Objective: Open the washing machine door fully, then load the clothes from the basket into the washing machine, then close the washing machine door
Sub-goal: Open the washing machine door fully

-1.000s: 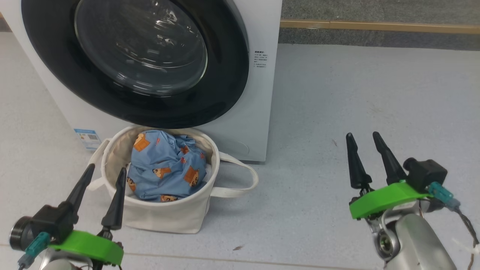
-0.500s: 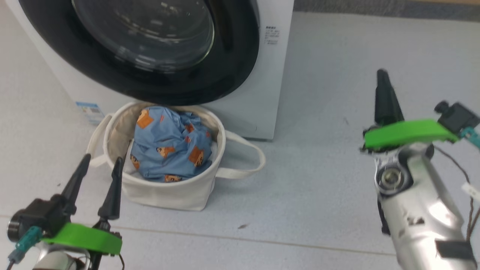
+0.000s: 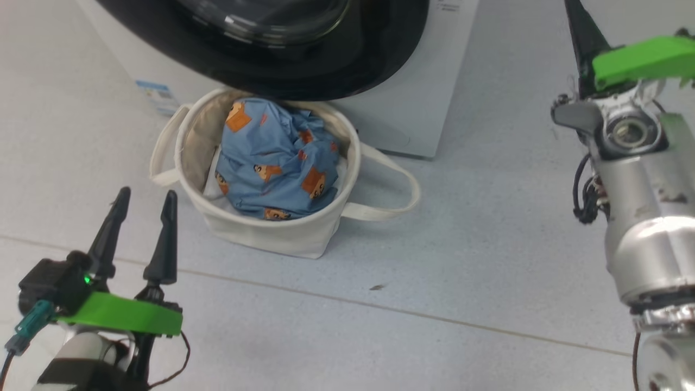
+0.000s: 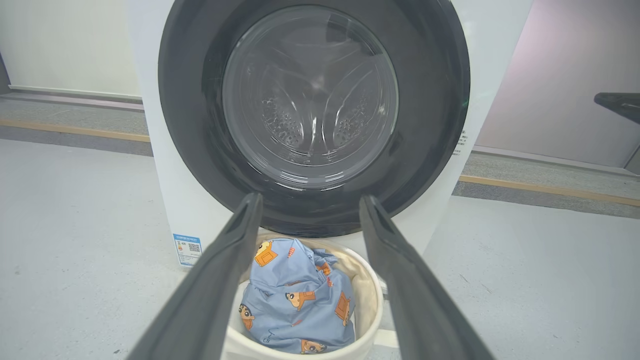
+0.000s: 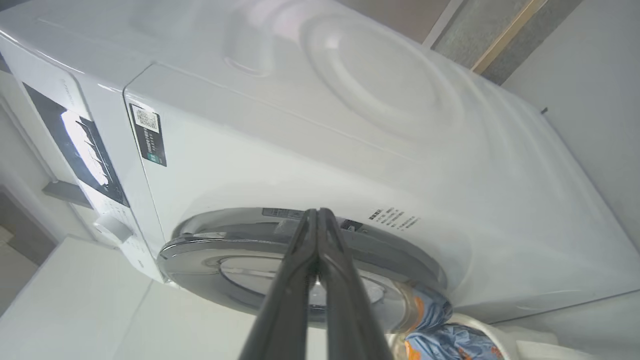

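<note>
One big white washing machine (image 4: pixel 185 210) stands on the pale floor (image 3: pixel 488 244), and its round door (image 4: pixel 310 95) sits shut flat against the front, so the opening step is not yet done. That door looks rigid and fairly heavy, a glass bowl set in a wide glossy black rim. I'd judge the rim slippery, so a pinch on its face would slide off. The better hold is behind the outer edge on the side by the small printed text (image 5: pixel 395 217), hooking and pulling outward, though I cannot make out a handle recess from here. Just in front of the machine, tucked under the door's lower edge, sits the cream basket (image 3: pixel 271 239), with the blue printed clothes (image 3: pixel 277 157) heaped inside up to its rim. They look soft, light and limp. A hold on the raised crumpled fold at the top of the heap should lift them, though a loose end may trail and catch the basket's edge. The right gripper (image 5: pixel 317 212) is clenched on nothing, fingers pressed together and pointing at the door's rim from beside the machine. The left gripper (image 3: pixel 147 191) is spread wide and empty, held well above the floor, back from the basket and pointing at the machine
</note>
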